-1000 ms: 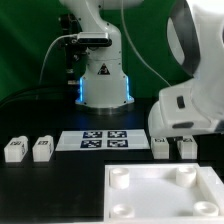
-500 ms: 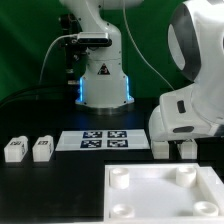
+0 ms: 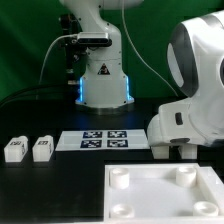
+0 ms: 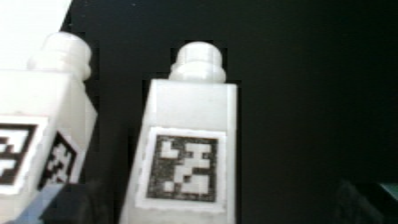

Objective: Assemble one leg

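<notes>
We see the small white blocky plastic leg (image 4: 192, 130) with its black-and-white square tag lying just beside a second such peg (image 4: 36, 110), both under the white robot arm (image 3: 195, 90) at the exterior view's right of the flat white marker board (image 3: 100, 140). The two-finger gripper (image 4: 214, 200) shows as dark blurs either side of the leg, spread wider than it and gripping nothing. A third peg (image 3: 14, 150) and a fourth peg (image 3: 42, 149) lie at the exterior view's left of that board.

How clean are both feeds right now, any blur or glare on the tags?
Wrist view: soft focus, the centred leg looms close, its tag smeared but high-contrast, no glare. Exterior view: fairly sharp, dark table, a blue light glowing at the back, the plate bright without washing out.
</notes>
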`<state>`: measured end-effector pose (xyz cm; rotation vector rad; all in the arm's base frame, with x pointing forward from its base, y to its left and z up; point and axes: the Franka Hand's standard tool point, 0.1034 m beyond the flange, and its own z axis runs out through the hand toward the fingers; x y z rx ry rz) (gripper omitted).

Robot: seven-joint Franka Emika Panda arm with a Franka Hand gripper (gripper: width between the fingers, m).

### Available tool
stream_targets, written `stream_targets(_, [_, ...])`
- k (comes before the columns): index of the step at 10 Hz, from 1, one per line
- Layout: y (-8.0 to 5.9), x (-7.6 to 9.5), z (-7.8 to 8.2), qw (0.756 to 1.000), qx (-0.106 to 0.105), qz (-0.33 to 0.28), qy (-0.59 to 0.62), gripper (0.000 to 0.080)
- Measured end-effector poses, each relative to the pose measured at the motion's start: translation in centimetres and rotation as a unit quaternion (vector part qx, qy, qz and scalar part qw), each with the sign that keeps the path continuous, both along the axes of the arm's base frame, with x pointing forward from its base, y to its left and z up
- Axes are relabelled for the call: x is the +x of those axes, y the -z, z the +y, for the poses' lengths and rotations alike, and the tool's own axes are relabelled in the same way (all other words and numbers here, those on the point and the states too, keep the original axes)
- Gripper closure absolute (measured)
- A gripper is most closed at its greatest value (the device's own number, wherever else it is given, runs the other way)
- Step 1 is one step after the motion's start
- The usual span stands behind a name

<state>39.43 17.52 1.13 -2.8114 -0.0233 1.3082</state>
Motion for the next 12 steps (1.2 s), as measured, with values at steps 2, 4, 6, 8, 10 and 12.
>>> stream_targets(2, [0.27,-0.04,0.04,1.0,0.002,-0.003,-0.002,0.015])
stream_targets(4, [0.26,-0.02,0.04,1.0,0.002,-0.003,-0.002,0.042])
stream_targets(6, [0.27,-0.02,0.04,1.0,0.002,-0.003,-0.002,0.0509])
stream_targets(8, [0.27,-0.02,0.04,1.0,0.002,-0.003,-0.002,0.0509])
stream_targets(10, [0.27,-0.02,0.03,1.0,0.002,-0.003,-0.002,0.0509])
stream_targets(12, [0.11,0.25,-0.08,1.0,0.003,-0.005,-0.002,0.0508])
